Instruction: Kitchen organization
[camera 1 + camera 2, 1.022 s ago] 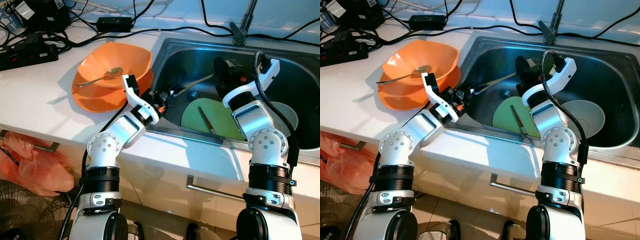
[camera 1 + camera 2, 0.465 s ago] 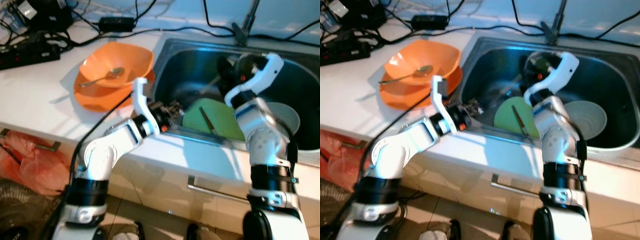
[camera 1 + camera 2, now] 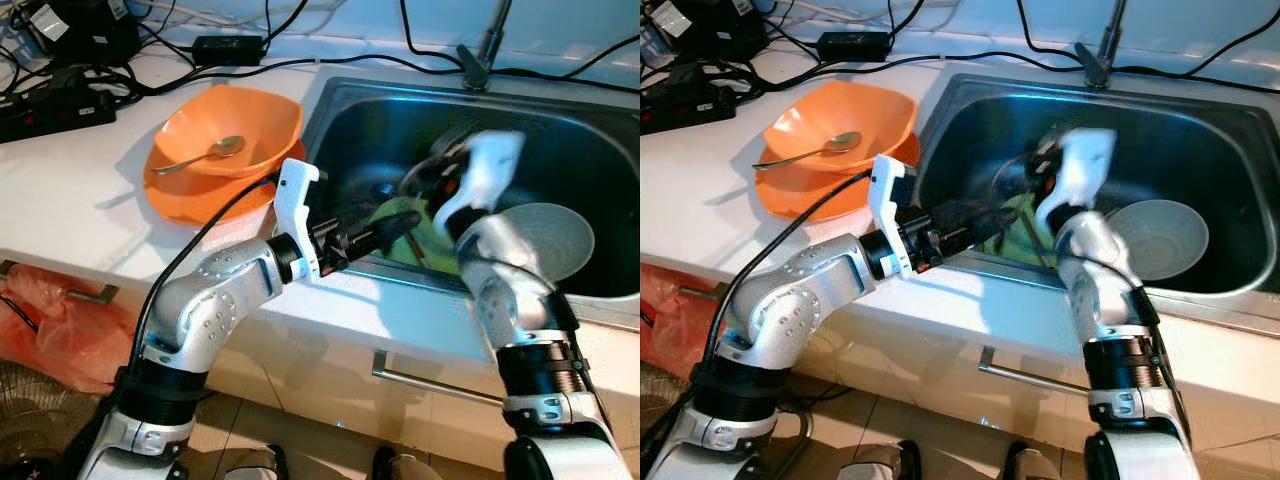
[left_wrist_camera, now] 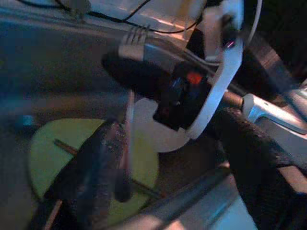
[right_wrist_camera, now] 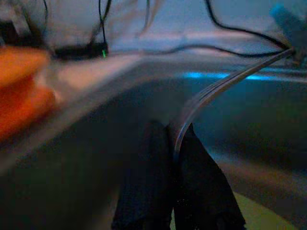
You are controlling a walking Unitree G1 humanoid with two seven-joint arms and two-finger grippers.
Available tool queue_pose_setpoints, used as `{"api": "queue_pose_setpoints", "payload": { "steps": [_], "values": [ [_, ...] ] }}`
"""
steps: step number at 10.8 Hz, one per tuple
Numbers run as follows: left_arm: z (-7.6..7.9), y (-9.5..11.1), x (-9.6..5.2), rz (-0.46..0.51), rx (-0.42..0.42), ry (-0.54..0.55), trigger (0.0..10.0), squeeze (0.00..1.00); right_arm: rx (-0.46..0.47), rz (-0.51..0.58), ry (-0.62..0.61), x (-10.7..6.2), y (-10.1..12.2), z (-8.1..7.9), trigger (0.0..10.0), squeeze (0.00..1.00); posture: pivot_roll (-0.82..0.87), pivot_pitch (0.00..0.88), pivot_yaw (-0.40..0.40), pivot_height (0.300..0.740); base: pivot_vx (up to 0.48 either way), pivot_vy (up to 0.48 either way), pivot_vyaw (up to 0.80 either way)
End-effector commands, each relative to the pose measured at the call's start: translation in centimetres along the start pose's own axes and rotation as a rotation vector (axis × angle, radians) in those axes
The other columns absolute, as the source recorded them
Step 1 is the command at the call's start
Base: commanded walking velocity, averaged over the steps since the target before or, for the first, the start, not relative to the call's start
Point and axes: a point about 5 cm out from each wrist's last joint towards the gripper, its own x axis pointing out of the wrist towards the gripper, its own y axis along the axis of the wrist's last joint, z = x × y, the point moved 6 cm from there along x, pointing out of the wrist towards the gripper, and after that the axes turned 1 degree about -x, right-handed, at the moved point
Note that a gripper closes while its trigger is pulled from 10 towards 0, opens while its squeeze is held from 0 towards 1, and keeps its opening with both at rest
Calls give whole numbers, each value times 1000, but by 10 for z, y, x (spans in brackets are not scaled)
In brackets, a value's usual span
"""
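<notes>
My right gripper (image 3: 432, 182) hangs blurred over the left half of the steel sink (image 3: 570, 120), shut on a silver fork (image 5: 216, 88) whose tines (image 4: 133, 36) point away from it. Below it a green plate (image 4: 48, 153) lies in the sink with a thin brown stick (image 4: 72, 148) across it. My left gripper (image 3: 395, 228) reaches over the sink's front edge toward that plate, its fingers (image 4: 96, 182) open with nothing between them. On the counter an orange bowl (image 3: 250, 120) holding a spoon (image 3: 205, 152) stands on an orange plate (image 3: 185, 200).
A pale round plate (image 3: 550, 235) lies at the sink's right. The faucet (image 3: 480, 55) rises behind the sink. A power strip and cables (image 3: 55, 100) crowd the counter's back left. An orange plastic bag (image 3: 60, 330) hangs by the cabinet; a drawer handle (image 3: 430, 385) juts out below.
My left gripper has swung from the sink's left rim out over its front edge toward the green plate. The right arm has moved down with the fork and is blurred.
</notes>
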Motion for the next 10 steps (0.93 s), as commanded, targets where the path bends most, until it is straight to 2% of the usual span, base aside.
{"api": "queue_pose_setpoints", "payload": {
  "steps": [1,2,3,4,10],
  "values": [
    [4,-1,-1,-8,50,-10,10000,1000,-44,-12,-3,-1,-5,1,4392,0,59,125,59,740,0,0,0],
    [2,-5,0,-24,104,0,10000,1000,-74,-38,-1,-1,-12,2,10000,0,60,126,58,740,0,0,0],
    [-1,-8,0,-29,110,10,10000,1000,-103,-51,7,-1,-15,2,10000,0,58,128,59,740,0,0,0],
    [-3,-11,-1,-36,136,19,10000,1000,-138,-54,4,-1,-17,3,10000,1000,59,128,58,740,0,0,0],
    [-4,-13,0,-28,154,20,10000,1000,-150,-47,1,0,-17,5,10000,1000,58,128,57,740,0,0,0]
  ]
}}
